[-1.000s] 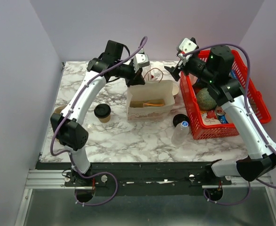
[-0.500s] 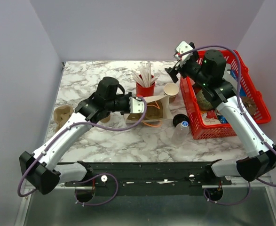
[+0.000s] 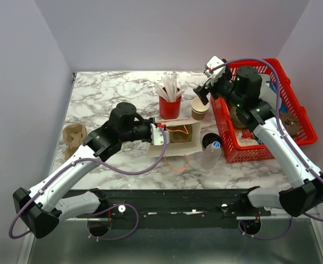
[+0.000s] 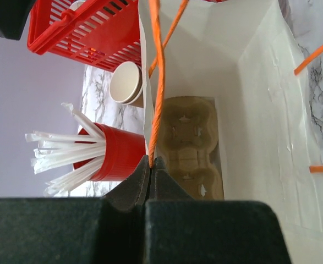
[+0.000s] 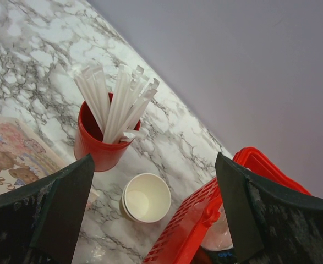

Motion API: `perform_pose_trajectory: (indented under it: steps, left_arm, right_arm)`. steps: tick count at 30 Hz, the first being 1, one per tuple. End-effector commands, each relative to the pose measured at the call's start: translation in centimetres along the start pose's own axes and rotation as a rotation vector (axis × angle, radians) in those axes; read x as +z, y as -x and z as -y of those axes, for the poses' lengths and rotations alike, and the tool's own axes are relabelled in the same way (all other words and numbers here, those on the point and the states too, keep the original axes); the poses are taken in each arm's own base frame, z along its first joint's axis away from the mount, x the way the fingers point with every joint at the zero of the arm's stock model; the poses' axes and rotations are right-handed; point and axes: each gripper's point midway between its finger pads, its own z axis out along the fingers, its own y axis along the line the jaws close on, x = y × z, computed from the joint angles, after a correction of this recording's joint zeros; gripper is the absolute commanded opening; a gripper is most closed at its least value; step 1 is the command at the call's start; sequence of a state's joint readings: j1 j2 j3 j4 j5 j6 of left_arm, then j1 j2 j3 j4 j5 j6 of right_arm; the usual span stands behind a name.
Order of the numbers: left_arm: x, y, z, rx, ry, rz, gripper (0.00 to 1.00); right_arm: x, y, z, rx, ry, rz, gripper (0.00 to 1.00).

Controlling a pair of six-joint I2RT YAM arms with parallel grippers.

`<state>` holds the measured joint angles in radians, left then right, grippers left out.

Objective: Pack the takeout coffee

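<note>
Left gripper, clamped on the paper bag's orange handle, has just dragged it down-frame, mouth open for the coffee, while right gripper hangs wide open.

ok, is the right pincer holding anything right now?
No: the right wrist view shows the right pincer wide open, nothing between its fingers, with the lidless paper cup and red cup of straws below.

No writing can be read anywhere; the print on the bag, just left of the right jaws, shows only blurred pictures.
</note>
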<state>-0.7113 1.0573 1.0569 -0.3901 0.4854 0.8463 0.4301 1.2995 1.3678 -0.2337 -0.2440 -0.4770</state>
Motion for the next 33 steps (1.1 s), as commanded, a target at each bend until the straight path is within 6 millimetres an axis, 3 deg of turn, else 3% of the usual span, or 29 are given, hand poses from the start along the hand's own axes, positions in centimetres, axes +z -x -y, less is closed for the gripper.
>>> perform_pose_trajectory:
  steps: [1,4,6,8,9,11,14,17,22,25,26,29,30,32,33]
  left_arm:
    - [0.2,0.9,-2.7,-0.050,0.101,0.009,0.00]
    - [0.9,0.4,-4.4,-0.085,0.123,0.001,0.01]
    - [1.5,-0.7,-5.6,-0.129,0.140,-0.024,0.25]
    - [1.5,-0.6,-7.4,-0.152,0.178,-0.034,0.47]
    - [1.7,-1.5,-8.0,-0.202,0.188,-0.054,0.53]
    - [1.2,-0.8,-9.9,-0.219,0.235,-0.039,0.70]
    - [0.8,0.4,-11.6,-0.214,0.277,-0.018,0.88]
    - [0.1,1.8,-13.1,-0.219,0.300,-0.008,0.97]
    - [-1.9,2.2,-15.5,-0.298,0.356,-0.016,0.99]
    - [-4.9,0.0,-17.8,-0.451,0.448,-0.057,0.99]
    - [-6.6,-2.0,-18.8,-0.510,0.505,-0.100,0.99]
    - [-8.9,-6.3,-18.4,-0.700,0.555,-0.211,0.99]
    - [-9.9,-9.0,-17.5,-0.767,0.563,-0.296,0.99]
    - [-10.2,-11.8,-15.8,-0.804,0.512,-0.388,0.99]
    - [-9.7,-13.8,-13.2,-0.861,0.419,-0.466,0.99]
  right_arm:
    - [0.1,0.8,-0.5,0.023,0.040,0.021,1.00]
    - [0.5,1.9,0.1,0.012,0.037,0.040,1.00]
    - [0.6,2.2,0.4,0.010,0.034,0.044,1.00]
    - [0.8,2.8,0.8,0.008,0.036,0.053,1.00]
    - [1.0,2.7,0.8,0.012,0.038,0.049,1.00]
    - [1.4,2.8,1.1,0.039,0.044,0.048,1.00]
    - [2.1,2.8,1.2,0.059,0.063,0.049,1.00]
    - [2.5,3.7,1.6,0.060,0.070,0.069,1.00]
    - [3.5,4.0,2.1,0.066,0.080,0.078,1.00]
    - [3.7,4.3,2.3,0.071,0.083,0.086,1.00]
    - [3.7,4.4,2.3,0.070,0.086,0.090,1.00]
    - [3.7,4.4,2.4,0.073,0.086,0.091,1.00]
    - [3.6,4.4,2.3,0.075,0.088,0.091,1.00]
    - [3.6,4.3,2.2,0.078,0.095,0.090,1.00]
    - [3.6,4.2,2.0,0.090,0.107,0.085,1.00]
